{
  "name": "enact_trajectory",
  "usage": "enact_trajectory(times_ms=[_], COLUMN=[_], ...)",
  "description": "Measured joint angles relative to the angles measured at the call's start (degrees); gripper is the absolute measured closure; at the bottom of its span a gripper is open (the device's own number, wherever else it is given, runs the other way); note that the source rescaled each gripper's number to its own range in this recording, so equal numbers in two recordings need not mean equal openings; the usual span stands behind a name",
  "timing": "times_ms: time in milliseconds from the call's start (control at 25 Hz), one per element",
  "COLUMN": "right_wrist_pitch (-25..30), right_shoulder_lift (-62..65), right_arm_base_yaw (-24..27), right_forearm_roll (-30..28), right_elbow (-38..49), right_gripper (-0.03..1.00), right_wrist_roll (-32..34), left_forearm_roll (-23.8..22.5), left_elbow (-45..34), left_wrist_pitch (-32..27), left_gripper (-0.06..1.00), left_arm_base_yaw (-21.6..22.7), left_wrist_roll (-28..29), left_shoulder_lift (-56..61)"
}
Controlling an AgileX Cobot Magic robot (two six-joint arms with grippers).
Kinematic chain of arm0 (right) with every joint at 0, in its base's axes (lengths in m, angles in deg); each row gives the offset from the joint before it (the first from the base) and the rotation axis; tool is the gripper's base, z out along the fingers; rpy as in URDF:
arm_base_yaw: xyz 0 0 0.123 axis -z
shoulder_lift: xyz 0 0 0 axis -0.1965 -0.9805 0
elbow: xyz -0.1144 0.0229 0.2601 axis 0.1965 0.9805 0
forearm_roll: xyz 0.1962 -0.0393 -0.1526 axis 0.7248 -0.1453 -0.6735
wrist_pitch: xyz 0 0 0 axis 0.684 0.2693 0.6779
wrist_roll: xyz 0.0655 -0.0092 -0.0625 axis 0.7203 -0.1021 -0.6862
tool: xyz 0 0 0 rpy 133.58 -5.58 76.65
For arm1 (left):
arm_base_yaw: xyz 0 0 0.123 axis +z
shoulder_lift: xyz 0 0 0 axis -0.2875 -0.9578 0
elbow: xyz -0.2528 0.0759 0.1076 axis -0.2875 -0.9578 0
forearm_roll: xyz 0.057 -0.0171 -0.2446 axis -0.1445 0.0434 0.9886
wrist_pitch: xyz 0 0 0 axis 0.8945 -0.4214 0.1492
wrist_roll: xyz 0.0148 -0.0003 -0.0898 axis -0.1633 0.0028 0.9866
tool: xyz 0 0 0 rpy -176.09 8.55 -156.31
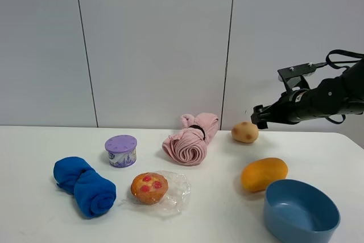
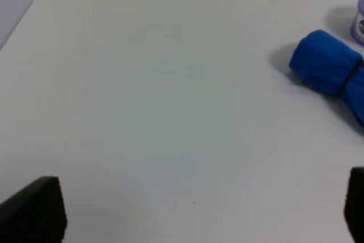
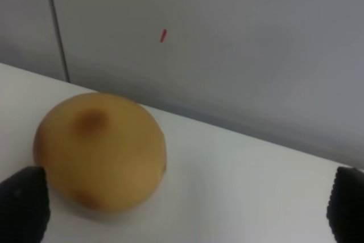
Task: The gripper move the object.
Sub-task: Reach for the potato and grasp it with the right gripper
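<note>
The object is a tan potato-like lump (image 1: 244, 132) with reddish-brown spots, resting on the white table (image 1: 34, 152) near the back wall. My right gripper (image 1: 257, 116) hovers just right of it and slightly above, at the end of the black arm. In the right wrist view the potato (image 3: 99, 149) lies close in front, off towards one fingertip (image 3: 23, 206). The right gripper (image 3: 185, 211) is open and empty. The left gripper (image 2: 193, 220) is open over bare table and holds nothing. It does not show in the exterior high view.
A pink rolled cloth (image 1: 190, 140) lies left of the potato. An orange oval (image 1: 264, 173) and a blue bowl (image 1: 300, 211) sit at the front right. A muffin (image 1: 149, 188) on clear wrap, a purple cup (image 1: 120, 151) and a blue rolled cloth (image 1: 85, 186) (image 2: 330, 64) lie to the left.
</note>
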Motion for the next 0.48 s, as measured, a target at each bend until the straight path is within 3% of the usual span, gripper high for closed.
enact_trajectory(times_ms=[480], right_wrist_pitch=[-1.51], right_shoulder_lift=[-7.26], right_arm_base_yaw=[-2.39], right_forearm_roll=[0.0], right_elbow=[-3.21], right_gripper=[-0.02], right_wrist_roll=[0.04], left_forearm_roll=[0.0], left_elbow=[0.0], left_wrist_pitch=[0.0], left_gripper=[-0.06], left_arm_base_yaw=[0.0], left_wrist_roll=[0.0], left_shoulder_lift=[0.0])
